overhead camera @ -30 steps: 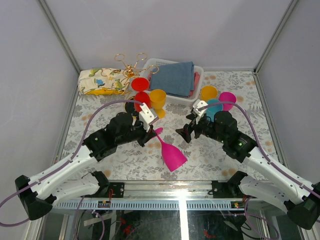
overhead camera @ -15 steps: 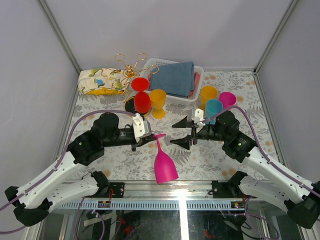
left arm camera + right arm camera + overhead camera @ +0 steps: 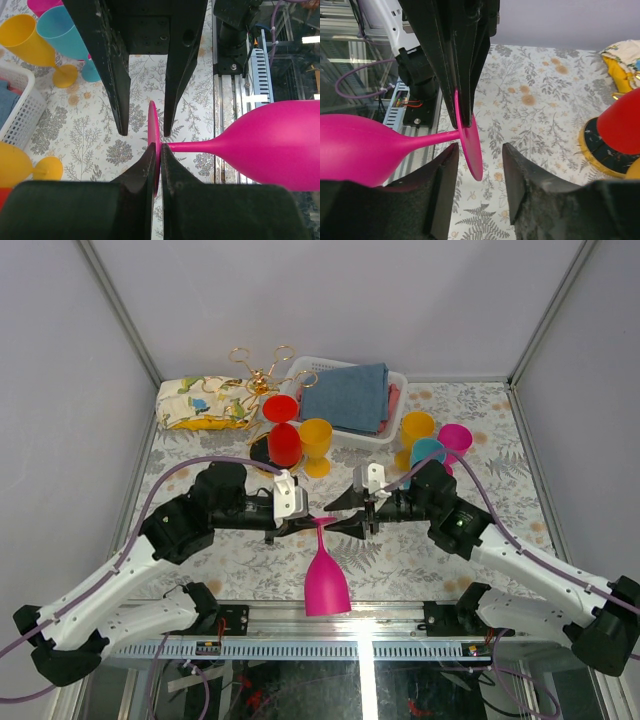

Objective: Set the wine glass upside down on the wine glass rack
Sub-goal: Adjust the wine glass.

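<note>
- Pink wine glass [image 3: 326, 580], centre frame, foot pinched by shut jaws of left gripper [image 3: 303, 525].
- Half-wide jaws of right gripper [image 3: 477, 150] astride foot, not gripping; best squared to disc before closing.

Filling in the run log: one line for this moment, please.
left gripper: shut on wine glass foot | right gripper: open, fingers straddling foot | wine glass rack: glass not yet on it

Orange cup [image 3: 316, 437] just beside rack [image 3: 264, 375]
</note>
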